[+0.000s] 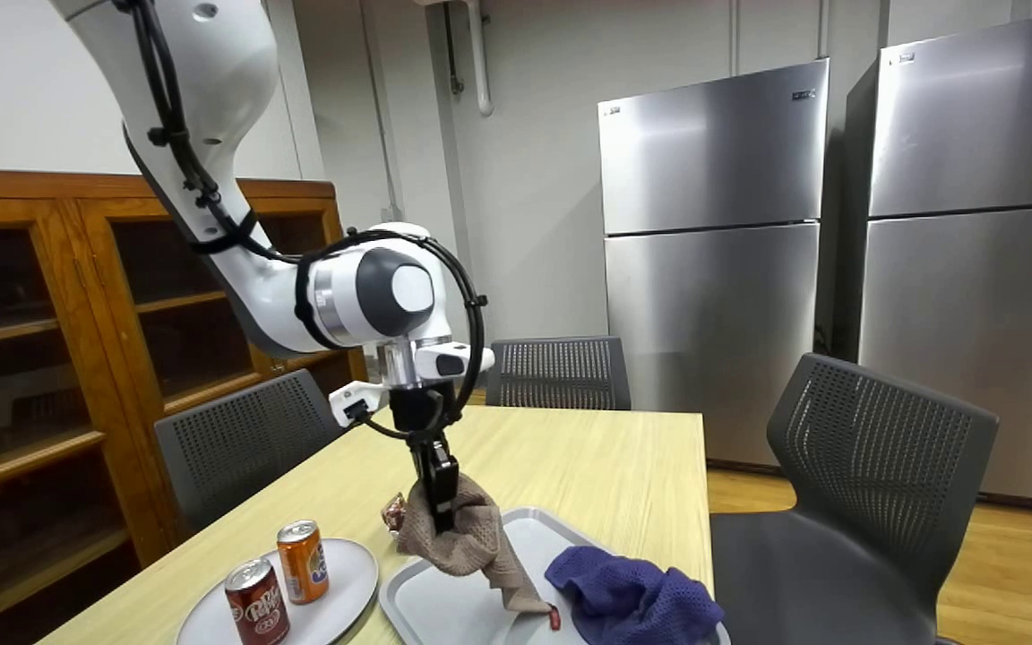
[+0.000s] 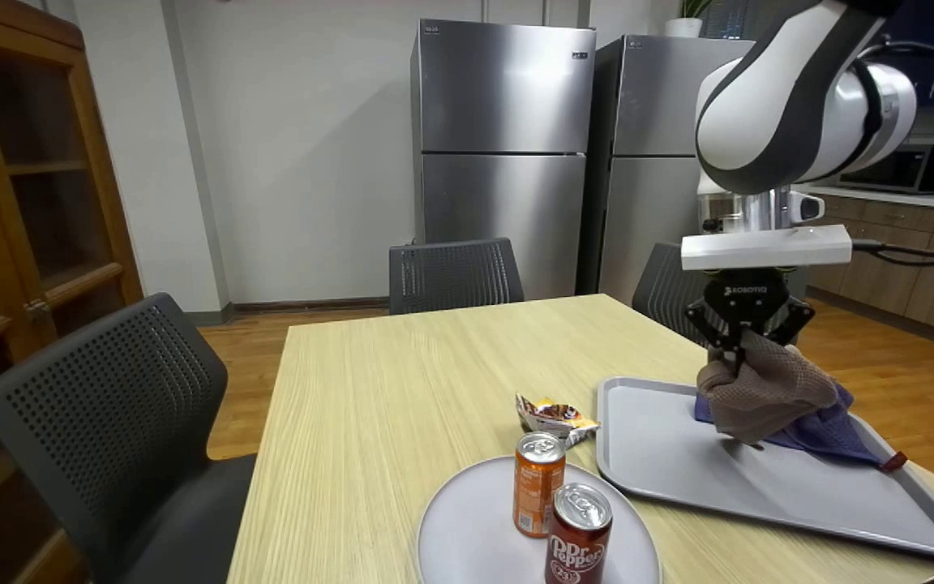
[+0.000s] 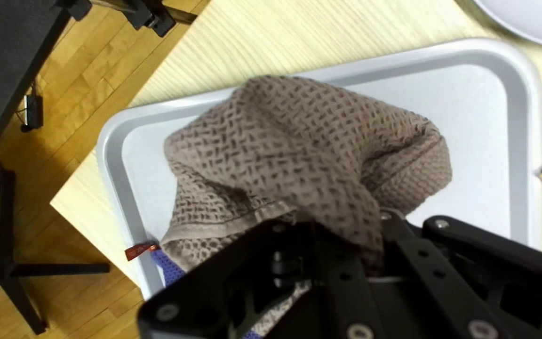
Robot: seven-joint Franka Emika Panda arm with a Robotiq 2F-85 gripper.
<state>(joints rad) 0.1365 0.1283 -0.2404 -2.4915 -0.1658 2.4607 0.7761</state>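
Brown cloth (image 1: 485, 537) pinched by gripper (image 1: 443, 515) | purple cloth (image 3: 169, 267) mostly hidden, plate (image 3: 532, 18) cut off in wrist view

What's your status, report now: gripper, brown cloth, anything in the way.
Gripper shut on brown cloth. Cloth bunched, hanging over gray tray. Purple cloth lying on tray, possibly in the way.

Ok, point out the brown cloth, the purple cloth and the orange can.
Brown cloth (image 3: 294, 157), wrist view, on its woven middle.
Purple cloth (image 1: 632, 596), in an exterior view, on its bunched middle.
Orange can (image 2: 535, 488), in an exterior view, on its printed side.
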